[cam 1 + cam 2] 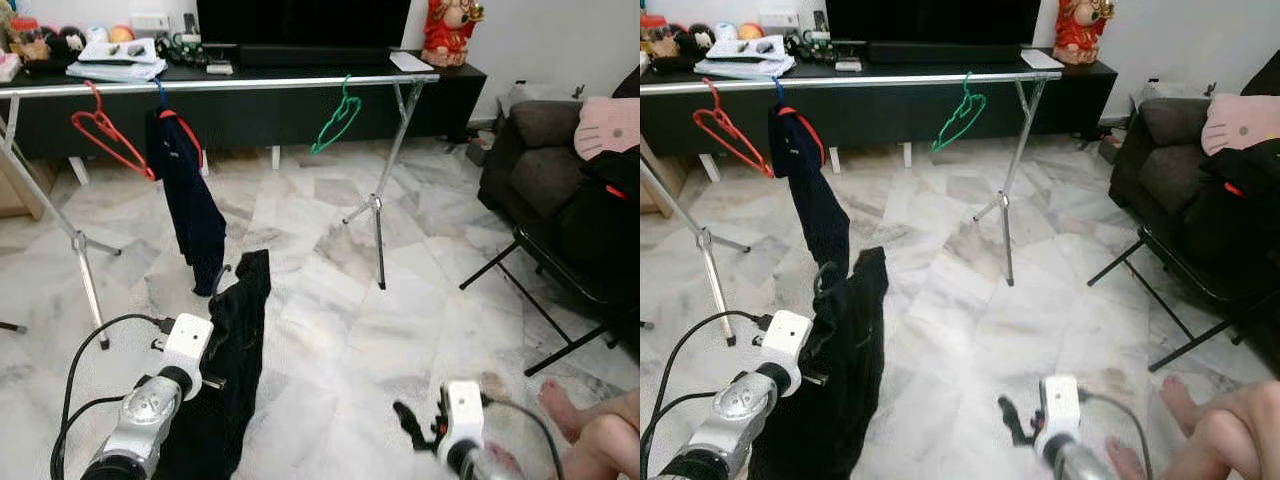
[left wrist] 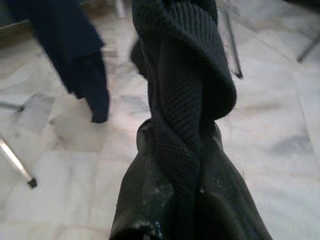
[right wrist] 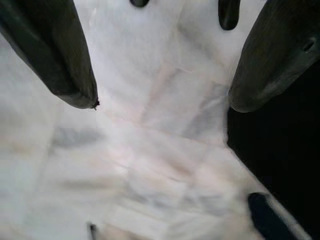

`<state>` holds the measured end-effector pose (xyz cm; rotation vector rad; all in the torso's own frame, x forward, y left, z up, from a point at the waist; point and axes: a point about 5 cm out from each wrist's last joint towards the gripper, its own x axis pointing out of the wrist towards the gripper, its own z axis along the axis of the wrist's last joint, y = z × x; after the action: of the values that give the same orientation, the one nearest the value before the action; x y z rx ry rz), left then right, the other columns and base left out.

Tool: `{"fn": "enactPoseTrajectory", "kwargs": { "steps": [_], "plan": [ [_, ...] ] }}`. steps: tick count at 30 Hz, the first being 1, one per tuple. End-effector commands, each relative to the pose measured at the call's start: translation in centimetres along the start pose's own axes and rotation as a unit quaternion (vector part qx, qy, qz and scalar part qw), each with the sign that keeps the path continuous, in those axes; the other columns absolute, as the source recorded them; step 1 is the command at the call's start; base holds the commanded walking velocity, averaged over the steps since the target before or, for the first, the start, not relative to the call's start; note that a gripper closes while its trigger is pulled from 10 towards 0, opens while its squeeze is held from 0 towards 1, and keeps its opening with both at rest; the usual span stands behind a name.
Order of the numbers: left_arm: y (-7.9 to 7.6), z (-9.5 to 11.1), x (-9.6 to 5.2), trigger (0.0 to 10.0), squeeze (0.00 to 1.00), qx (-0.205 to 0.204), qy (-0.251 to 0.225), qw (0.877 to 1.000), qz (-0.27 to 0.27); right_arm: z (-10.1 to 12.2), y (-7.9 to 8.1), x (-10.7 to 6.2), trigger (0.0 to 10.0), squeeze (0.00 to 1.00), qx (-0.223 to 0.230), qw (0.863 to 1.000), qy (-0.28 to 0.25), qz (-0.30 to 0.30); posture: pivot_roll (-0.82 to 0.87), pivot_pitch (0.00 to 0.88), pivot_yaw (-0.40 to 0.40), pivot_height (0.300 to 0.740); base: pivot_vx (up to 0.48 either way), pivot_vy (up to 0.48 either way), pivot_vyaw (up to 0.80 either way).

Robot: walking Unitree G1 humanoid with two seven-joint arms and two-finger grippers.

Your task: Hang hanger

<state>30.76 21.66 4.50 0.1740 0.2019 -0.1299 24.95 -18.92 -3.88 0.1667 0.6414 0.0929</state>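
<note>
Nearest to me, on this side of the clothes rail (image 1: 230, 84), the left gripper (image 1: 213, 296) holds up a dark knitted garment (image 1: 235, 360) — its jaws are clamped tight on a bunched fold of it, and the rest trails down toward the marble floor (image 1: 330, 330). A hanger hook seems to stick out at the top of the garment, though I cannot be sure of it. The right gripper (image 1: 408, 424) hangs low, well short of the rail, its jaws spread wide with nothing between them. A person's bare foot (image 1: 558, 402) rests near it.

Farther off, the rail itself already carries a red hanger (image 1: 108, 132), a navy garment on a hanger (image 1: 190, 190) just beside it, and a green hanger (image 1: 337, 120) further along. So the held piece is not yet hung — I judge it must be lifted to the rail and hooked on.
</note>
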Motion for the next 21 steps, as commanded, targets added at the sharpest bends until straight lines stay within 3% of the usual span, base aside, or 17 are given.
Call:
{"fn": "enactPoseTrajectory", "kwargs": {
  "steps": [1,2,12,18,21],
  "plan": [
    [0.7,0.5,-0.2,10.0,0.0,-0.015,-0.023,1.0,0.015,-1.3,-0.4,-0.3,10.0,0.0,0.033,0.998,0.023,-0.041,-0.02,0.0,-0.019,0.74,0.0,0.0,0.0],
    [1.0,0.3,-0.6,10.0,0.0,-0.015,-0.023,1.0,0.015,-2.5,-0.3,-0.6,10.0,0.0,0.044,0.997,0.044,-0.055,-0.02,0.0,-0.015,0.74,0.0,0.0,0.0],
    [2.5,-0.8,-2.2,10.0,0.0,0.01,-0.007,0.999,0.031,-3.5,0.8,-0.6,10.0,0.0,0.048,0.995,0.068,-0.06,0.0,0.0,0.016,0.74,0.0,0.0,0.0],
    [3.0,-2.1,-3.4,10.0,0.0,0.012,0.012,0.999,0.041,-4.0,1.3,-0.5,10.0,0.0,0.045,0.994,0.078,-0.06,0.0,0.0,0.039,0.74,0.0,0.0,0.0],
    [3.7,-2.6,-4.1,10.0,0.0,-0.005,0.021,0.997,0.073,-4.9,1.4,-0.8,10.0,0.0,0.056,0.992,0.092,-0.069,0.03,0.0,0.02,0.74,0.0,0.0,0.0]
  ]
}}
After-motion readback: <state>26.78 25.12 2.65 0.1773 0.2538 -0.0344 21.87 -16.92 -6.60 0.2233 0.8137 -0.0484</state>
